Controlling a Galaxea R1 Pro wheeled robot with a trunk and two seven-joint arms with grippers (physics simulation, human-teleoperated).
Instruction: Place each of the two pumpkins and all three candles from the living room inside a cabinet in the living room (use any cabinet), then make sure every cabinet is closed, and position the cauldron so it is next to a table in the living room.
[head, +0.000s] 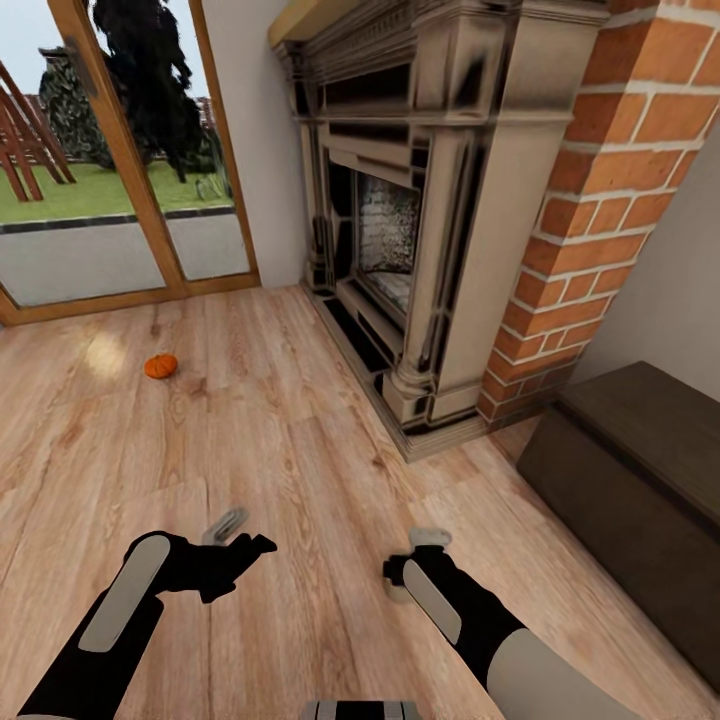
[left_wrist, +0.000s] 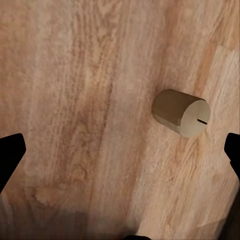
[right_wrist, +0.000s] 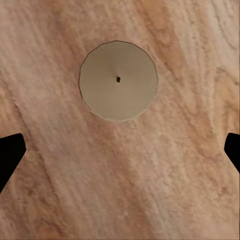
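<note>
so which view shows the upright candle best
The right wrist view: it looks straight down on the upright candle, whole round top and wick dot clear. In the head view the right arm hides most of it. The left wrist view shows the same candle, at a slant from the side.

Candle (right_wrist: 118, 80): one, pale grey-beige, seen end-on from directly above as a round, faintly faceted disc with a small dark wick mark at its centre. It stands upright on the floor.

Floor (right_wrist: 150, 175): light wood planks with wavy brown grain, running under and around the candle on every side.

Right end effector (right_wrist: 120, 150): two black fingertips (right_wrist: 10, 155) at opposite edges of the picture, spread wide apart, clear of the candle and touching nothing. The candle lies just off the line between them.
</note>
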